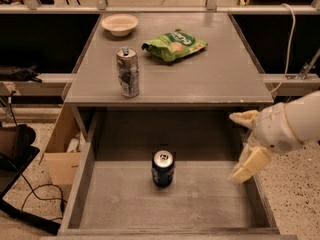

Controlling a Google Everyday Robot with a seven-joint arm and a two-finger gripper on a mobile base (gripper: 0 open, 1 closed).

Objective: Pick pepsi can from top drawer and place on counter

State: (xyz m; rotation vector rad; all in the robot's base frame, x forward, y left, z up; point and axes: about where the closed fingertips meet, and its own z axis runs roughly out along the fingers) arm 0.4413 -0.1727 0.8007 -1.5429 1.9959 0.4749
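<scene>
Top drawer drawn out at 6 o'clock of the view, below the front edge of the surface. Raised walls at 9 and 3 o'clock, front lip along the bottom of the view.

Pepsi can upright on the drawer bottom, near its middle and slightly toward 12 o'clock. Well apart from every wall, with bare drawer bottom on all sides, widest toward 3 o'clock. Short, dark-blue body; silver top with its tab facing up.

Pincer at 3 o'clock from the can, over the drawer's right wall and well apart from the can. Cream-coloured fingers spread wide, one just below the surface's front edge, the other lower over the wall; nothing held between them.

On the surface: taller silver-grey can upright at 9 o'clock, near the front edge; green snack bag lying flat toward 12 o'clock; pale bowl at 11 o'clock by the back left corner. Open room across the right half, toward 3 o'clock.

Cardboard box on the floor at 9 o'clock of the drawer, just beside its left wall.
</scene>
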